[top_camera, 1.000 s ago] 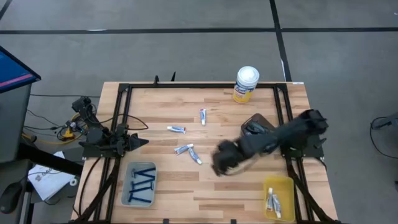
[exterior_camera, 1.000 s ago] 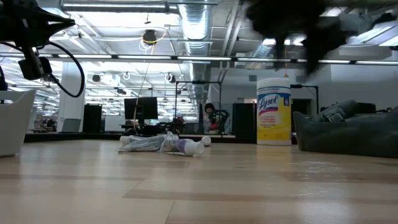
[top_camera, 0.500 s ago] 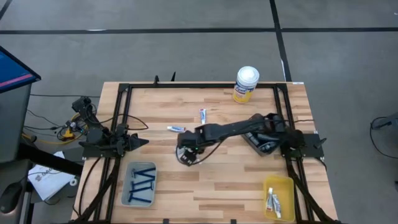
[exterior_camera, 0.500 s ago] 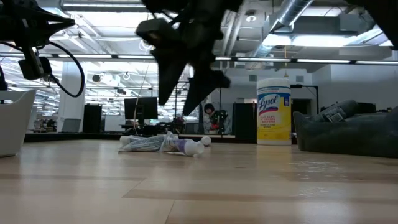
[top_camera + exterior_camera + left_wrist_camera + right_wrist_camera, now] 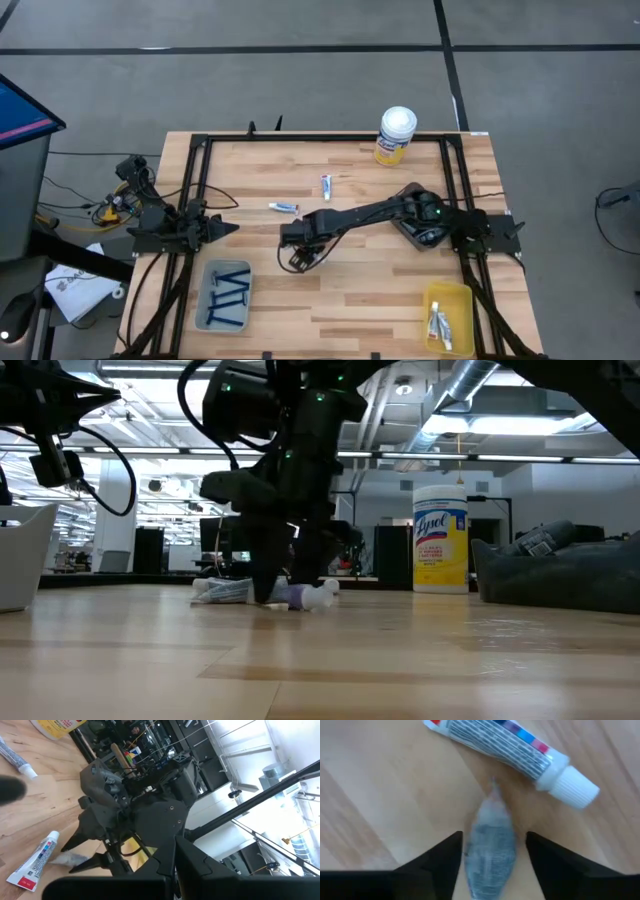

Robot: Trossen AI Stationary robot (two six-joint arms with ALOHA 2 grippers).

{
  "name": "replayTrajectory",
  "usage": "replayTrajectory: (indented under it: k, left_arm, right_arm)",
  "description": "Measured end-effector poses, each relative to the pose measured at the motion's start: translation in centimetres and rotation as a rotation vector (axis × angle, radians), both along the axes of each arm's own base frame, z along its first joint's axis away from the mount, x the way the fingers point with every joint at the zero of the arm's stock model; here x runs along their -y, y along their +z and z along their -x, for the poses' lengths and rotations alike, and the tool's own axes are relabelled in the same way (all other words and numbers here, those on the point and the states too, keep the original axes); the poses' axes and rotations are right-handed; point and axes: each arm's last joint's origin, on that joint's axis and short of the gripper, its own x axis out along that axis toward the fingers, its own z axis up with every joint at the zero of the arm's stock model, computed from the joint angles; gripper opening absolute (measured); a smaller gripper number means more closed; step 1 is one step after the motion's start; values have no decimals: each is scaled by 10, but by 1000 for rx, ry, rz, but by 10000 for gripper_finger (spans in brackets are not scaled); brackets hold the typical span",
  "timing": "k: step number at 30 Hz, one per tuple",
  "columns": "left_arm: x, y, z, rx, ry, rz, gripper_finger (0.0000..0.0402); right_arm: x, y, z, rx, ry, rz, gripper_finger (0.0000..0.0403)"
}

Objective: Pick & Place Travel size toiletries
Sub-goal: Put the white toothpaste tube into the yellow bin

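My right gripper [image 5: 298, 252] hangs open over the table's middle, fingers pointing down. In the right wrist view its fingers [image 5: 442, 862] stand on either side of a small crumpled white tube [image 5: 489, 845], seen from above; I see no touch. A second white tube with blue print [image 5: 505, 747] lies just beyond, cap to one side. Both lie flat on the wood [image 5: 228, 591]. Two more tubes [image 5: 326, 185] [image 5: 284, 207] lie farther back. My left gripper [image 5: 222, 228] waits shut at the table's left edge.
A grey tray [image 5: 228, 295] with dark-blue razors sits near the left front. A yellow tray [image 5: 447, 315] with tubes is at the right front. A dark tray [image 5: 420, 218] lies under the right arm. The yellow canister [image 5: 396, 135] stands at the far edge.
My right arm has swung from the table's right side toward the middle, then come down over the pair of tubes until its fingers stand close to the wood around one of them. The tubes have stayed where they were.
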Motion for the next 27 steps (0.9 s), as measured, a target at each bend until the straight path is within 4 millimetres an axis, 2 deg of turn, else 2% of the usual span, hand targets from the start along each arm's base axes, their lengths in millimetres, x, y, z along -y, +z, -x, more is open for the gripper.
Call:
replayTrajectory:
  k: [7, 12, 16, 21, 27]
  left_arm:
    - [0, 0, 0, 1, 0, 1, 1]
    - [0, 0, 0, 1, 0, 1, 1]
    - [0, 0, 0, 4, 0, 4, 1]
    - [0, 1, 0, 5, 0, 6, 1]
    - [0, 1, 0, 6, 1, 7, 1]
  right_arm:
    - [0, -1, 2, -23, 24, 13, 83]
    - [-2, 2, 5, -33, 58, 6, 30]
    - [-5, 12, 11, -61, 87, 8, 21]
    - [-14, 50, 28, -63, 112, 25, 40]
    - [-44, 95, 71, -134, 83, 94, 44]
